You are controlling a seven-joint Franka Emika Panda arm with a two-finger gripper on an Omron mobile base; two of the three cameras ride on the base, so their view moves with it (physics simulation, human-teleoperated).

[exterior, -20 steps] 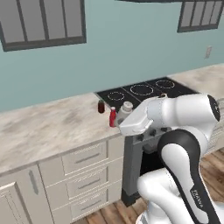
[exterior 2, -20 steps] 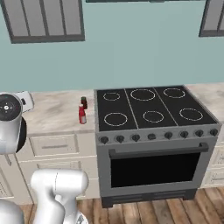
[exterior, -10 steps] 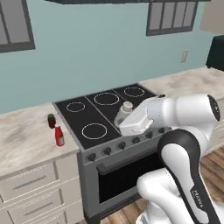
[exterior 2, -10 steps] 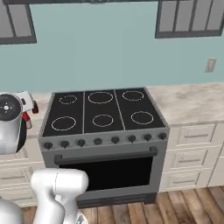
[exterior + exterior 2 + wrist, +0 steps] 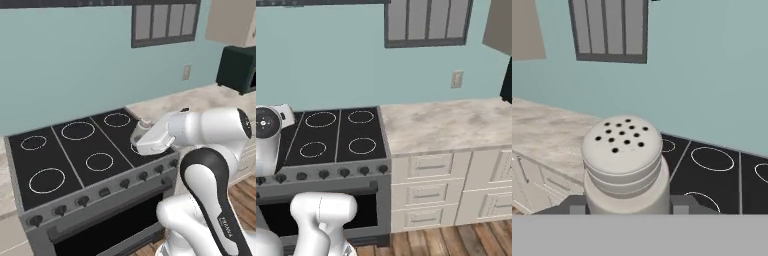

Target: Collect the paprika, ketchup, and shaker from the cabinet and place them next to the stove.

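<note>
The base has rolled along the counter since a second ago: the whole picture has slid, the red bottles on the left counter have passed out of frame, and you're now looking at the stove (image 5: 75, 155) off to the left with bare counter (image 5: 446, 125) opening up to its right. That's the camera travelling, not the things. Your gripper (image 5: 626, 207) is clamped on the shaker (image 5: 623, 165), fingers closed around its lower body, the perforated rounded top standing upright and facing you in the hand view. From the left base view the shaker (image 5: 145, 123) rides above the near right corner of the cooktop, close to the counter's edge. It looks small, rigid and light, with a smooth rounded wall that could twist or slip in a pinch, so your hold low on the straight body, below the ridged cap, is the right place. Keep it upright as you carry; my judgement is you set it down on the marbled counter just beside the stove.
</note>
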